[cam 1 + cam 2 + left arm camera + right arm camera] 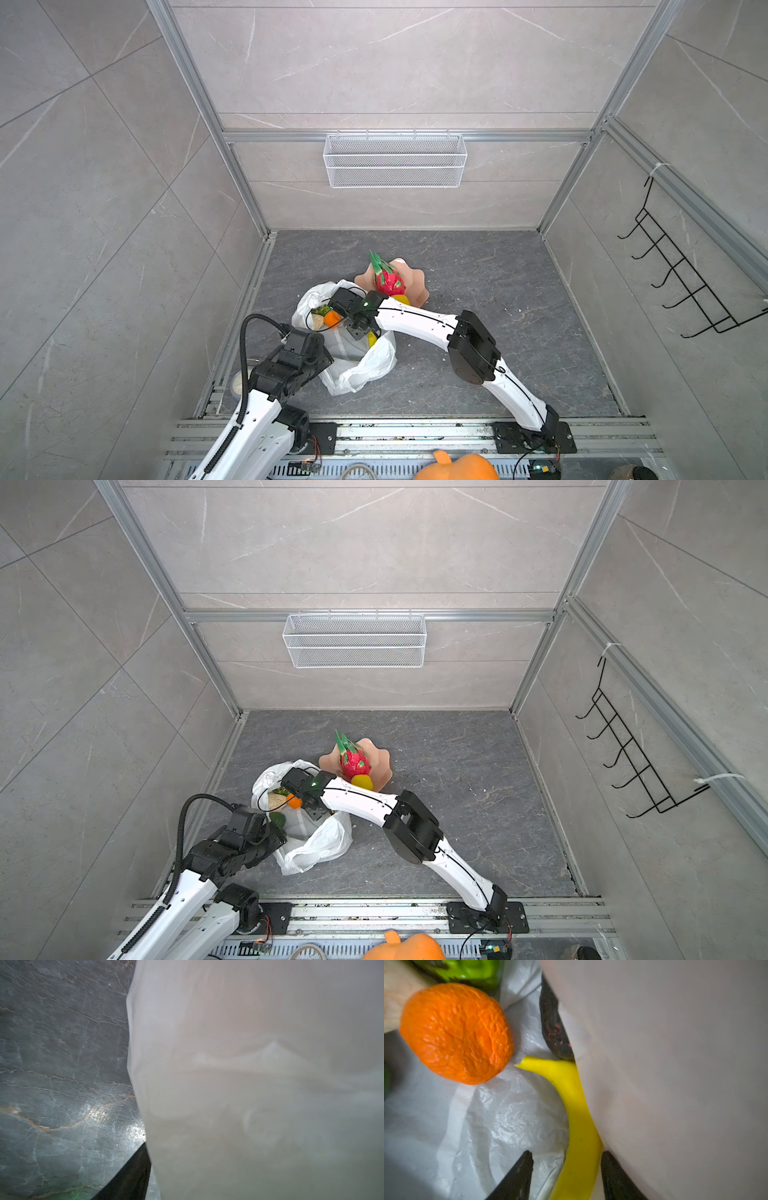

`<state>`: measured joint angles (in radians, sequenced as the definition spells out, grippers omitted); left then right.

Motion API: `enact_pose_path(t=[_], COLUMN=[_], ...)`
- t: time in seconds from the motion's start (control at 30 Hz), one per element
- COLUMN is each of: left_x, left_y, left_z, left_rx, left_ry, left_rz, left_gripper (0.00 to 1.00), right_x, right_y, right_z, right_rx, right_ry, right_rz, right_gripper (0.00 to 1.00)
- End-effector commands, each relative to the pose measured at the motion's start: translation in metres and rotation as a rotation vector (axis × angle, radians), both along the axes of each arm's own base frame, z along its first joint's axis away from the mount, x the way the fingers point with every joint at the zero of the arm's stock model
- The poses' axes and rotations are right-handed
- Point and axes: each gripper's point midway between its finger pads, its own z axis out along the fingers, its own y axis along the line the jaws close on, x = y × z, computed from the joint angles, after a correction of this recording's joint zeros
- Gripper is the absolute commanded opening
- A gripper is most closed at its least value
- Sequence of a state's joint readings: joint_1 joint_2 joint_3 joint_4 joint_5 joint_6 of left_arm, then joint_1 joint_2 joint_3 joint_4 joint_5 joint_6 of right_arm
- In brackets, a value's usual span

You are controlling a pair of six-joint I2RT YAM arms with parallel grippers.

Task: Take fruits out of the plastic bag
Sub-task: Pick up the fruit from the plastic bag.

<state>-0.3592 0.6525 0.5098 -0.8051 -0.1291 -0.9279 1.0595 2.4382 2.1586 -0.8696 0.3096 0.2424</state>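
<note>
Right wrist, right tool (568, 1157) parted astride banana (571, 1093), left tool (135, 1172) state unclear, marbled tabletop (62, 1064)

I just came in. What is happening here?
The right gripper is inside the white plastic bag, its jaws open around a yellow banana, not yet closed on it. An orange lies near it in the bag. The left gripper is at the bag's near edge; its grip is hidden. A dragon fruit already sits in the peach bowl.

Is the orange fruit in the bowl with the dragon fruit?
No, the orange fruit lies inside the plastic bag, right next to the banana.
</note>
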Motion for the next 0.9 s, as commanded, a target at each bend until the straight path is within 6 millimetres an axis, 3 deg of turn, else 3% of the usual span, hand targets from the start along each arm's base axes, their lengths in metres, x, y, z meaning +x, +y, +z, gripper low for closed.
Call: enact_pose_path(t=[0.0, 0.17, 0.3, 0.5, 0.6, 0.87], left_x=[0.001, 0.002, 0.002, 0.002, 0.003, 0.004], left_y=[0.001, 0.0, -0.001, -0.001, -0.001, 0.0], left_z=[-0.002, -0.003, -0.007, -0.009, -0.01, -0.007], left_rx=[0.004, 0.004, 0.002, 0.004, 0.006, 0.011], left_ry=[0.001, 0.003, 0.015, 0.023, 0.025, 0.021], left_rz=[0.01, 0.005, 0.001, -0.003, -0.002, 0.0], left_gripper=[0.63, 0.63, 0.63, 0.63, 0.63, 0.63], right_x=[0.006, 0.001, 0.001, -0.006, -0.015, -0.038], right_y=[-0.014, -0.012, -0.009, 0.0, 0.007, 0.01], right_z=[-0.021, -0.041, -0.038, 0.008, 0.036, 0.082], right_rx=[-0.091, -0.103, -0.094, -0.011, 0.037, 0.115], right_ry=[-0.001, 0.041, 0.045, -0.003, -0.041, -0.106], right_rz=[-0.03, -0.021, -0.019, 0.006, 0.033, 0.077], right_gripper=[0.59, 0.55, 0.45, 0.3, 0.26, 0.22])
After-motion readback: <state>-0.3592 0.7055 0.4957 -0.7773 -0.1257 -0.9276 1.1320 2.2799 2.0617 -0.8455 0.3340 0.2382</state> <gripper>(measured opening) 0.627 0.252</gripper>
